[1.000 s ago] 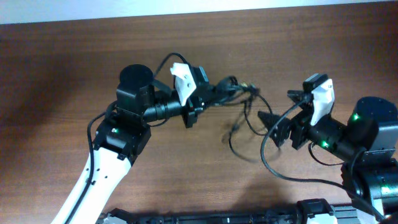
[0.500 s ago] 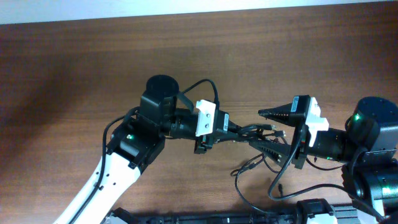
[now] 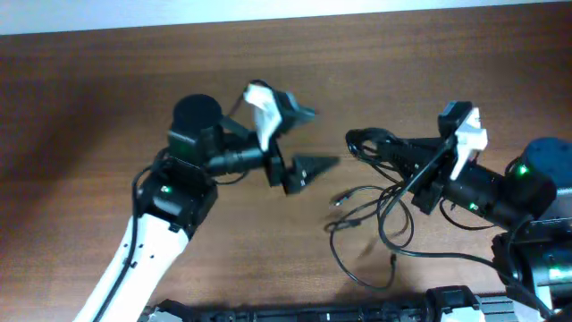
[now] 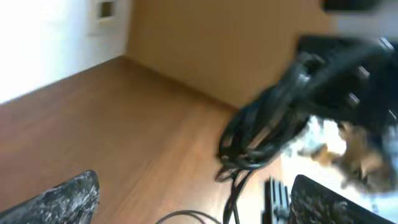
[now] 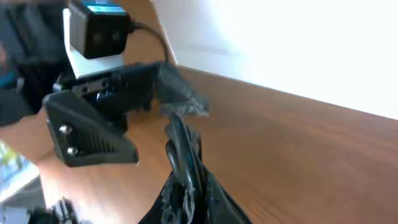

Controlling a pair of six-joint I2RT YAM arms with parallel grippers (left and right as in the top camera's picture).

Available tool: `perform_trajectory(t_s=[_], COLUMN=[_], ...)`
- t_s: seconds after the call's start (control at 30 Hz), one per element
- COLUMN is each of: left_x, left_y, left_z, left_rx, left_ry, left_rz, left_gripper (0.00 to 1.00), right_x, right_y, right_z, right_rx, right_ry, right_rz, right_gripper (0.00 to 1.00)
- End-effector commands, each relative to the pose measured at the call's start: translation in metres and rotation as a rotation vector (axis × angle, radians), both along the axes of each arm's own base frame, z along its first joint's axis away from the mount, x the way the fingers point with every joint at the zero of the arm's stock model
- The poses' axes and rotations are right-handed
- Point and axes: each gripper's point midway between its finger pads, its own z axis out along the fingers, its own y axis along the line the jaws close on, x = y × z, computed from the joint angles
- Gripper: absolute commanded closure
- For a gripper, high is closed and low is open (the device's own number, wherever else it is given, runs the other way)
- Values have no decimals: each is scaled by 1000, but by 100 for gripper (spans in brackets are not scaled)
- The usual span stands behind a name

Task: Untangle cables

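Observation:
The cables (image 3: 376,217) are thin black cords. One bunched end (image 3: 362,139) is lifted off the table, and the rest trails in loose loops on the wood with small plugs at the ends. My right gripper (image 3: 394,154) is shut on that bunch; in the right wrist view the cords (image 5: 180,147) rise out of its closed fingertips (image 5: 188,193). My left gripper (image 3: 312,139) stands wide open to the left of the bunch, holding nothing. In the left wrist view the bunch (image 4: 258,132) hangs ahead of the open left gripper (image 4: 193,183).
The brown wooden table (image 3: 107,89) stretches to the back and left. A white wall edge (image 3: 268,7) runs along the far side. A dark rail (image 3: 295,313) lies at the near edge, where the cable's lowest loop (image 3: 357,273) comes close.
My left gripper has opened and let go of the cables. My right gripper has shut on the bunch and lifted it a little.

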Motion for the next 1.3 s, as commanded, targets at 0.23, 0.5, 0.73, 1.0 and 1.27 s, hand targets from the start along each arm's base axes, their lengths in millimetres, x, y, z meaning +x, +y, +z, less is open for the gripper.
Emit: perform_trajectory(t_s=[0.23,0.5,0.73,1.0,1.27], left_x=[-2,5,-2,10,15], left_y=[-19,-36,-44,-38,-26], left_z=[26,24,25,23,-19], left_rx=[-299,-359,-360,-321,107], left_ry=[889,889,883,690,52], left_rz=[166,304,307,368,353], left_gripper=[16,41,73,100,100], right_x=[17,-2,-6,-4,17], right_y=[-10,7,13,13,-9], right_z=[36,40,39,37,9], right_rx=[156,157,162,156,69], right_ry=[0,-15,-2,0,54], right_rz=[-117,41,92,99,-92], right_gripper=[96,96,96,84,27])
